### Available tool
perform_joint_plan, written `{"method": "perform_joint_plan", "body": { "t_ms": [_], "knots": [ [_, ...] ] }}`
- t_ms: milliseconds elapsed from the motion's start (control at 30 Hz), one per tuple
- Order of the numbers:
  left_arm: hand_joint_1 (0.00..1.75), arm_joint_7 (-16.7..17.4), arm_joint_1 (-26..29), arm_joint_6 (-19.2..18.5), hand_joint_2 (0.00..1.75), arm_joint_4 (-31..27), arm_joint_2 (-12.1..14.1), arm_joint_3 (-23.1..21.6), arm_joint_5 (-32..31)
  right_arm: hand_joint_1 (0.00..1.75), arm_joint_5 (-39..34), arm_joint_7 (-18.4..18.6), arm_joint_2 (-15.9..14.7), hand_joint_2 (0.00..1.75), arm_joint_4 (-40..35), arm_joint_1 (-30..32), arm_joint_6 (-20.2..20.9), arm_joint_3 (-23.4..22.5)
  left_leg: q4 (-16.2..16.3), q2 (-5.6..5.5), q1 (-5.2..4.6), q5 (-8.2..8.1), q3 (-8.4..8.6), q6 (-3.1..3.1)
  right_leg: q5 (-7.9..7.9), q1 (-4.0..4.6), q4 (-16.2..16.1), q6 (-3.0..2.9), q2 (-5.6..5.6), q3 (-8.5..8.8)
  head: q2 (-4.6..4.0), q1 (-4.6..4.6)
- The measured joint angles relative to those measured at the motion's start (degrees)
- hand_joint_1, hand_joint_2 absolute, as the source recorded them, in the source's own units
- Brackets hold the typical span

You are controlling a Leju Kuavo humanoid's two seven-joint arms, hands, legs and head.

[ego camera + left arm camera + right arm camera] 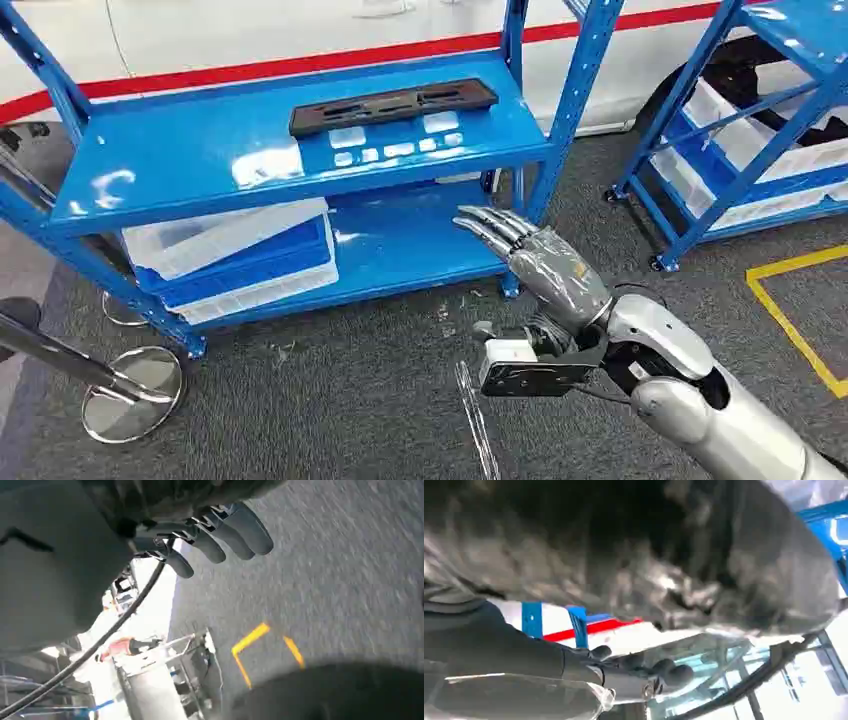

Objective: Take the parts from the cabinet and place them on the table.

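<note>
My right hand (545, 262), fingers straight and empty at frame centre, risks clipping the blue shelf edge (300, 190) before reaching the black part (393, 105) at upper centre.

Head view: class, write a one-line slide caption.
Right hand, fingers extended, reaches toward blue shelving holding a long black part.

Premises are an industrial workshop or vehicle assembly area. Evidence: blue steel shelving racks (300, 160) standing on grey carpet-type flooring (360, 390), white and blue plastic storage bins (235, 255) on a lower shelf, and a second rack (745, 150) loaded with white bins. Yellow floor marking tape (795, 310) outlines a bay. A white vehicle body with a red stripe (300, 65) stands behind the racks.
</note>
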Motion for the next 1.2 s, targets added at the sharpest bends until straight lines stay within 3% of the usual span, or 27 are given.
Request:
{"method": "perform_joint_plan", "body": {
  "t_ms": [100, 133, 167, 200, 267, 300, 333, 400, 467, 500, 533, 600, 633, 667, 700, 767, 800, 833, 867, 933, 1000, 1033, 1067, 1133, 1167, 1200],
  "knots": [
    [0.00, -0.1, 0.0, 0.0, 0.00, 0.0, 0.0, 0.0, -0.2, 0.00, -0.4, -0.2, 0.0, 0.00, 0.0, -0.1, 0.1, 0.0, 13.6, -0.01, 0.26, -4.71, -8.34, -0.52, -0.69, 0.14, 0.0, -0.57, -0.43, 0.62, 0.00, 0.11],
    [0.00, 0.0, 0.1, -0.1, 0.00, 0.0, 0.0, 0.0, -0.2, 0.00, -0.5, -0.2, 0.0, 0.00, 0.0, 0.0, 0.1, 0.0, 16.1, -0.01, 0.27, -4.56, -10.36, -0.58, -0.98, 0.14, 0.0, -0.53, -0.49, 0.98, 0.00, 0.06],
    [0.00, 0.0, 0.3, -0.1, 0.00, 0.0, 0.0, 0.0, -0.2, 0.00, -0.5, -0.2, 0.0, 0.00, 0.0, 0.0, 0.2, 0.0, 15.6, -0.01, 0.30, -2.92, -10.86, -0.57, -1.31, 0.12, 0.0, -0.48, -0.53, 1.46, 0.00, 0.04],
    [0.00, 0.0, 0.4, -0.1, 0.00, 0.0, 0.1, 0.0, -0.2, 0.00, -0.5, -0.2, 0.0, 0.00, -0.2, 0.0, 0.3, 0.0, 12.8, 0.01, 0.33, -0.25, -10.16, -0.49, -1.64, 0.08, 0.0, -0.38, -0.59, 2.02, 0.00, 0.09],
    [0.00, 0.0, 0.4, -0.1, 0.00, 0.0, 0.2, 0.0, -0.2, 0.00, -0.5, -0.2, 0.0, 0.00, -0.2, 0.0, 0.4, 0.0, 4.0, 0.32, 0.32, 5.43, -6.82, -0.13, -2.32, -0.03, 0.0, -0.02, -0.80, 3.10, 0.00, 0.06],
    [0.00, 0.0, 0.4, -0.1, 0.00, 0.0, 0.2, -0.1, -0.3, 0.00, -0.5, -0.2, 0.0, 0.00, -0.2, 0.0, 0.4, 0.0, -0.3, 1.19, 0.29, 7.18, -5.28, 0.15, -2.69, 0.02, 0.0, 0.34, -0.99, 3.50, 0.00, 0.08],
    [0.00, 0.0, 0.3, -0.2, 0.00, 0.0, 0.2, -0.1, -0.3, 0.00, -0.5, -0.2, 0.0, 0.00, -0.2, 0.0, 0.3, 0.0, -1.4, 1.34, -0.27, 6.12, -4.60, 0.25, -3.18, 0.53, 0.2, 0.87, -0.97, 3.59, 0.00, -0.05],
    [0.00, 0.0, 0.0, -0.3, 0.00, 0.0, 0.2, -0.2, -0.3, 0.00, -0.5, -0.1, -0.1, 0.00, -0.3, -0.1, 0.3, 0.0, -1.1, 0.83, -0.17, 5.84, -4.74, 1.05, -3.39, 0.65, 0.0, 1.44, -1.34, 3.58, 0.00, 0.13],
    [0.00, 0.0, 0.2, -0.5, 0.00, 0.0, 0.2, -0.2, -0.3, 0.00, -0.5, -0.1, -0.1, 0.00, -0.4, -0.1, 0.2, 0.0, -1.7, 0.37, -0.08, 5.89, -4.22, 1.91, -3.79, 0.44, -0.3, 2.25, -1.72, 4.00, 0.00, 0.06],
    [0.00, 0.0, 0.3, -0.5, 0.00, 0.0, 0.2, -0.2, -0.3, 0.00, -0.5, -0.1, -0.2, 0.00, -0.4, 0.0, 0.2, 0.0, -2.0, 0.28, 0.08, 5.94, -3.88, 2.19, -4.36, 0.16, 0.8, 2.44, -1.28, 3.74, 0.00, 0.32],
    [0.00, 0.0, 0.3, -0.5, 0.00, 0.0, 0.2, -0.2, -0.3, 0.00, -0.5, -0.1, -0.2, 0.00, -0.4, -0.1, 0.2, -0.1, -2.0, 0.24, 0.08, 5.72, -3.63, 2.62, -6.03, 0.20, 4.3, 2.58, -0.89, 1.93, 0.00, 0.57],
    [0.00, 0.0, 0.3, -0.5, 0.00, 0.0, 0.2, -0.3, -0.3, 0.00, -0.5, -0.1, -0.2, 0.00, -0.4, 0.2, 0.2, -0.1, -2.0, 0.02, -0.02, 5.31, -3.25, 3.17, -9.25, 0.21, 13.5, 2.79, -0.53, -3.36, 0.00, 0.68],
    [0.00, 0.0, 0.3, -0.5, 0.00, 0.0, 0.2, -0.3, -0.3, 0.00, -0.5, -0.1, -0.2, 0.00, -0.4, 0.5, 0.3, -0.1, -2.0, -0.13, -0.11, 5.00, -2.92, 3.36, -9.77, 0.21, 17.1, 2.83, -0.45, -5.89, 0.00, 0.65],
    [0.00, 0.0, 0.3, -0.5, 0.00, 0.0, 0.3, -0.3, -0.3, 0.00, -0.5, -0.1, -0.2, 0.00, -0.4, 0.7, 0.3, -0.1, -2.0, -0.28, -0.14, 4.69, -2.56, 3.40, -9.12, 0.21, 18.1, 2.82, -0.42, -7.12, 0.00, 0.70],
    [0.00, 0.0, 0.3, -0.5, 0.00, 0.0, 0.3, -0.3, -0.3, 0.00, -0.5, -0.1, -0.2, 0.00, -0.4, 0.7, 0.3, -0.1, -2.0, -0.54, -0.21, 4.19, -1.87, 3.35, -6.54, 0.21, 16.3, 2.68, -0.41, -7.19, 0.00, 0.68],
    [0.00, 0.0, 0.3, -0.6, 0.00, 0.0, 0.3, -0.3, -0.3, 0.00, -0.5, -0.1, -0.2, 0.00, -0.4, 0.7, 0.3, -0.1, -2.0, -0.90, -0.28, 3.22, -0.46, 3.15, 0.03, 0.33, 7.3, 2.04, -0.28, -4.17, 0.00, 0.70],
    [0.00, 0.0, 0.3, -0.6, 0.00, 0.0, 0.3, -0.3, -0.3, 0.00, -0.5, -0.1, -0.3, 0.00, -0.4, 0.7, 0.3, -0.1, -2.0, -1.01, -0.27, 2.79, -0.05, 2.98, 2.41, 0.54, 3.1, 1.58, -0.04, -2.74, 0.00, 0.72],
    [0.00, 0.0, 0.3, -0.6, 0.00, 0.0, 0.2, -0.3, -0.3, 0.00, -0.5, 0.0, -0.4, 0.00, -0.4, 0.6, 0.4, -0.1, -2.0, -1.14, -0.44, 2.38, -0.07, 2.65, 1.61, 0.96, 2.2, 1.07, 0.40, -2.05, 0.00, 0.57],
    [0.00, 0.0, 0.1, -0.7, 0.00, 0.0, 0.2, -0.3, -0.3, 0.00, -0.6, 0.1, -0.6, 0.00, -0.5, 0.5, 0.5, -0.2, -1.8, -1.37, -0.40, 2.10, -0.19, 2.18, 0.73, 1.01, 0.5, 1.02, 0.25, -1.10, 0.00, 0.54],
    [0.00, 0.0, 0.2, -0.6, 0.00, 0.0, 0.2, -0.3, -0.3, 0.00, -0.7, 0.3, -0.7, 0.00, -0.5, 0.6, 0.5, -0.2, -2.4, -1.36, -0.23, 1.99, -0.32, 1.65, 0.57, 1.16, 0.5, 0.72, 0.27, -1.18, 0.00, 0.39],
    [0.00, 0.0, 0.2, -0.6, 0.00, 0.0, 0.4, -0.3, -0.3, 0.00, -0.9, 0.5, -0.7, 0.00, -0.8, 0.7, 0.6, -0.3, -1.9, -0.97, -0.28, 1.12, 0.42, 1.05, 0.44, 0.29, -0.4, 0.28, 0.15, -0.24, 0.00, 0.44],
    [0.00, 0.0, 0.1, -0.6, 0.00, 0.0, 0.4, -0.3, -0.3, 0.00, -0.9, 0.5, -0.7, 0.00, -0.9, 0.6, 0.6, -0.4, 0.6, -0.69, -0.33, 0.06, -0.74, 0.54, 0.14, 0.18, -0.5, -0.08, 0.05, 0.19, 0.00, 0.05],
    [0.00, 0.0, 0.1, -0.7, 0.00, 0.0, 0.3, -0.3, -0.2, 0.00, -0.9, 0.5, -0.7, 0.00, -0.9, 0.6, 0.7, -0.4, 4.7, -0.62, -0.11, -1.58, -3.13, 0.28, -0.11, 0.17, -0.5, -0.44, -0.18, 0.39, 0.00, -0.05],
    [0.00, 0.0, 0.1, -0.7, 0.00, 0.0, 0.3, -0.3, -0.2, 0.00, -1.2, 0.7, -0.7, 0.00, -0.9, 0.8, 1.0, -0.4, 13.4, -0.54, 0.26, -3.82, -8.86, -0.28, -0.81, 0.16, -0.5, -0.43, -0.46, 1.05, 0.00, -0.02],
    [0.00, 0.0, 0.1, -0.7, 0.00, 0.0, 0.3, -0.3, -0.2, 0.00, -1.3, 0.8, -0.7, 0.00, -0.9, 0.8, 1.1, -0.4, 15.4, -0.48, 0.40, -3.55, -10.64, -0.43, -1.25, 0.11, -0.5, -0.37, -0.48, 1.55, 0.00, -0.04],
    [0.00, 0.1, 0.3, -0.7, 0.00, 0.0, 0.3, -0.3, -0.2, 0.00, -1.4, 0.9, -0.7, 0.00, -0.9, 0.8, 1.2, -0.4, 14.8, -0.35, 0.53, -1.84, -11.14, -0.57, -1.71, 0.02, -0.5, -0.27, -0.46, 2.17, 0.00, -0.09]
  ]
}}
